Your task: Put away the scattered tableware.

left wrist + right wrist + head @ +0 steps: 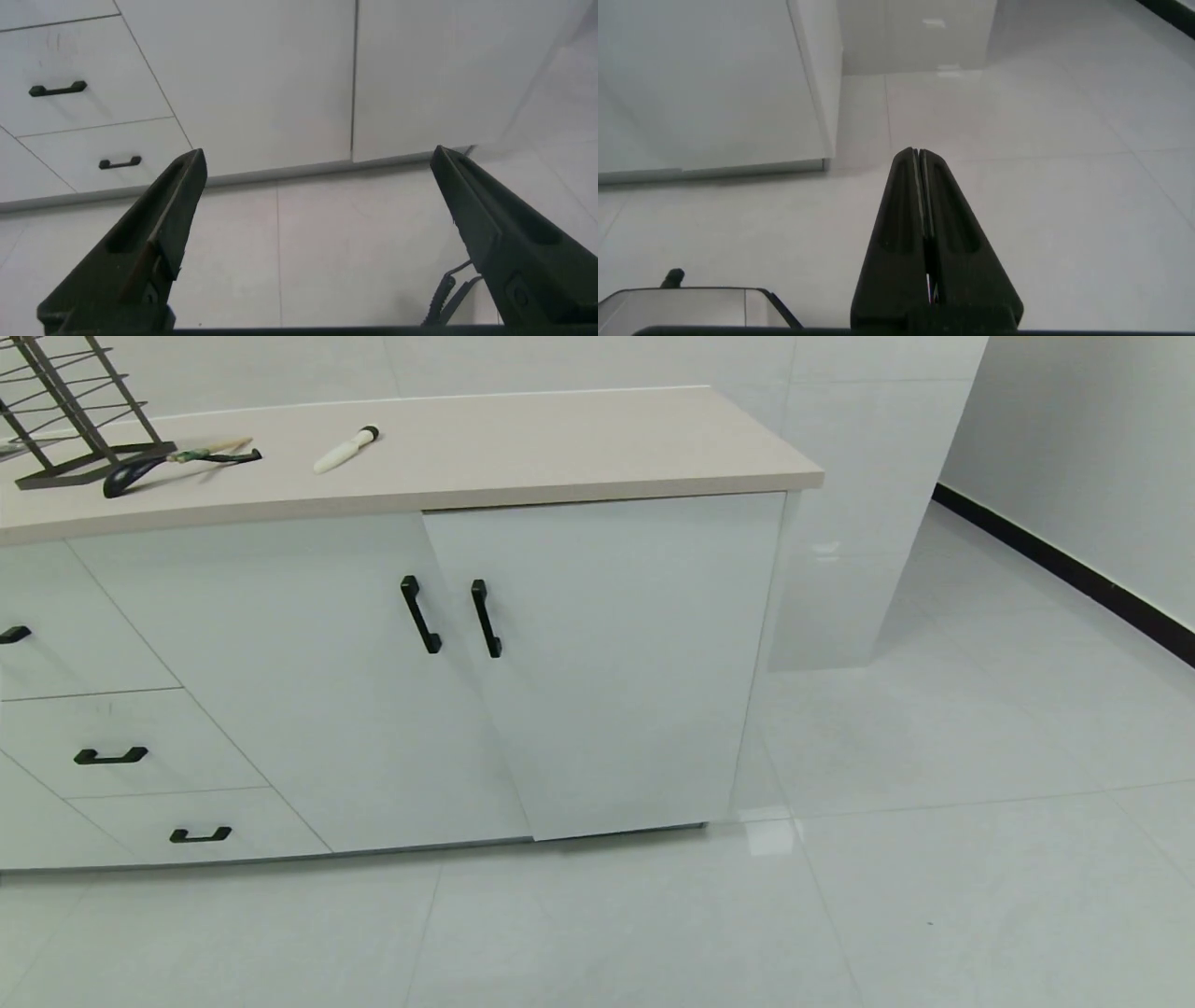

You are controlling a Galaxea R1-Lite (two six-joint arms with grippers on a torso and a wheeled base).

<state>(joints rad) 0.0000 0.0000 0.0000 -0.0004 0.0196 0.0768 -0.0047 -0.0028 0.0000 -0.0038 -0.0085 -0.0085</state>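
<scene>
While white utensil lies on countertop, left end effector gapes, right end effector clenched empty, both above countertop height.

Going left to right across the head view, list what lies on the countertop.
wire rack → black utensil → white utensil

Bright, even light is filling the room. A white shine is glowing on the floor toward five o'clock. A thin dark shadow is lying under the cabinet. Straight lines are bending near eight o'clock.
</scene>
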